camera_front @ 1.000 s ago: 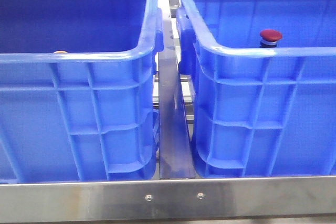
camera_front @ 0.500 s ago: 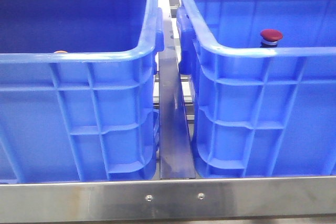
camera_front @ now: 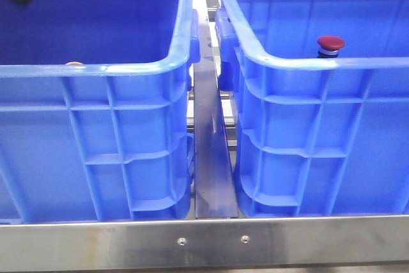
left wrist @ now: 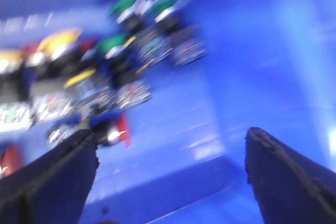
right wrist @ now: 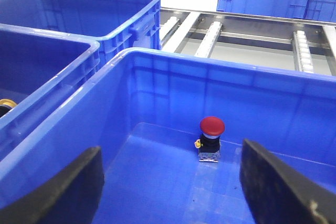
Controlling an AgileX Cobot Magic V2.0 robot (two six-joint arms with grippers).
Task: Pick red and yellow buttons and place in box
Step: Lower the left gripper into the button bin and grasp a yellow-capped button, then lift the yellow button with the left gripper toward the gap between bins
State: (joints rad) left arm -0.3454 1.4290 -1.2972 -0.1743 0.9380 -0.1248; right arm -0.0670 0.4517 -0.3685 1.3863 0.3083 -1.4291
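Blue plastic crates stand side by side on a steel frame (camera_front: 211, 242): the left crate (camera_front: 96, 71) holds the stock of mixed buttons (left wrist: 105, 72), and the right crate, the box (camera_front: 319, 65), already holds one red button (right wrist: 211, 138) upright on its floor near the far wall. Left gripper (left wrist: 170, 169) hangs above the left crate with jaws spread wide and empty; its view is smeared with motion blur, so yellow caps (left wrist: 58, 43), green caps and a red-tipped piece (left wrist: 118, 132) show only as streaks. Right gripper (right wrist: 170, 184) hovers over the box, likewise wide and holding nothing. The step in hand appears to be the left arm's approach to a pick. To do it well, choose a red or yellow cap, avoid the green, centre the fingers around one button only, and descend vertically before closing.
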